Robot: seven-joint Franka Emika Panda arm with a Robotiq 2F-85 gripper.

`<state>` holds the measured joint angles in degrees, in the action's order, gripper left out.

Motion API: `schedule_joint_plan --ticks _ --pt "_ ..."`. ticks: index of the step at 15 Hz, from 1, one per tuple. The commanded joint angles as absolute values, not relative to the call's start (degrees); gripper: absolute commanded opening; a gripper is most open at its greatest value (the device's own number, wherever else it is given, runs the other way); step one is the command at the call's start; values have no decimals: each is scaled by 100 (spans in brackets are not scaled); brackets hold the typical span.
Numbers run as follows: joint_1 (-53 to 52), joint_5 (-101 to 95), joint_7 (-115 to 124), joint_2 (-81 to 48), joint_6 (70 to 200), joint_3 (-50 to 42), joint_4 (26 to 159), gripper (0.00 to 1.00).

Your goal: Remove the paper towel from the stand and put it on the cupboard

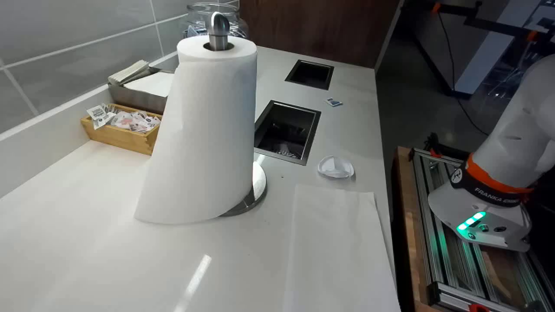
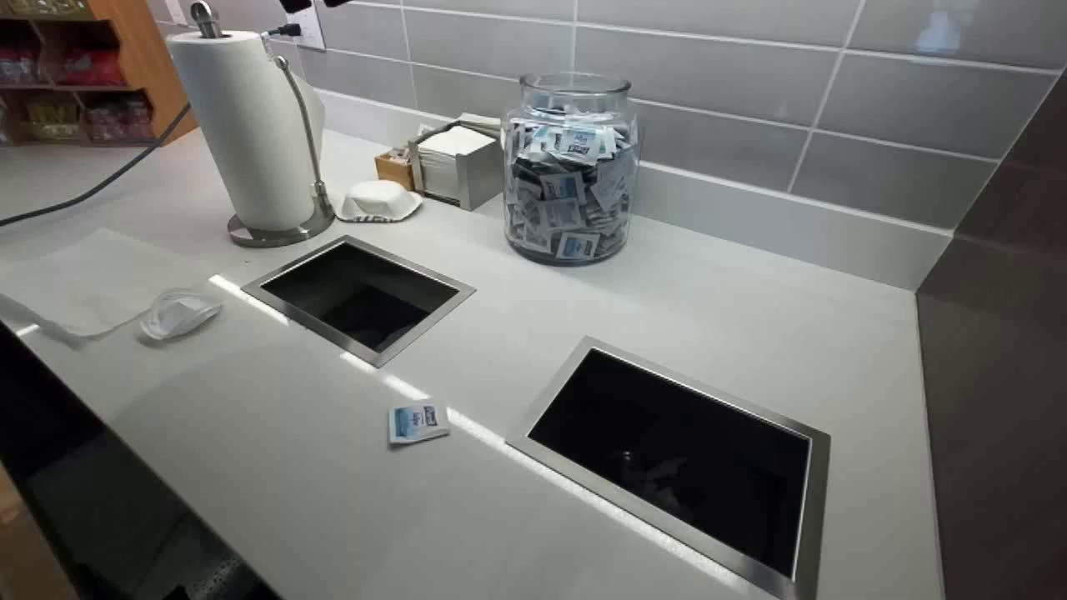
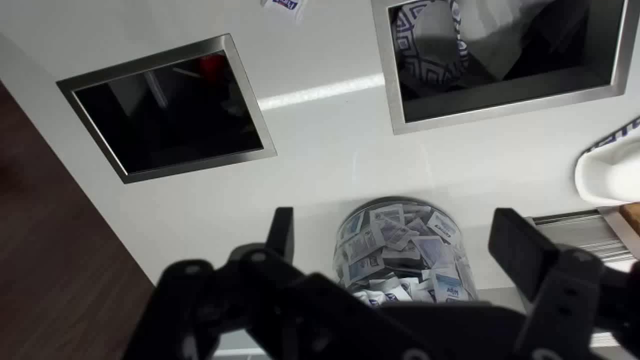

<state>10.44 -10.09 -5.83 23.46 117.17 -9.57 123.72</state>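
Observation:
The paper towel [image 1: 212, 125] is a thick white roll standing upright on the stand, with a loose sheet flaring off one side; it also shows in an exterior view [image 2: 246, 133]. The stand [image 1: 259, 182] has a silver round base, a knob above the roll's core and a side rod, seen in an exterior view [image 2: 258, 237]. The cupboard [image 1: 108, 264] is the white flat top under everything, also in an exterior view [image 2: 750, 283] and the wrist view [image 3: 315, 175]. My gripper [image 3: 400, 237] is open and empty above the cupboard, over the jar; paper towel and stand are outside the wrist view.
A glass jar of wipe packets [image 2: 571, 183] stands near the tiled wall. Two cut-outs [image 2: 358, 292] [image 2: 667, 450] open in the top. A napkin holder [image 2: 458, 162], a wooden box [image 1: 119, 136], a flat white sheet [image 1: 334, 242] and a crumpled white disc [image 1: 336, 167] lie around.

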Motion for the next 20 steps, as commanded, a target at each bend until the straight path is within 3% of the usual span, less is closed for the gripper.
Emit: schedule_joint_plan --ticks 1,9,20 --pt "1024 -1014 -581 2341 11700 -974 12355 100" --pt "963 -933 -628 2325 11701 -963 12353 100" --pt "-154 1043 -619 2037 11517 -449 12399 100"
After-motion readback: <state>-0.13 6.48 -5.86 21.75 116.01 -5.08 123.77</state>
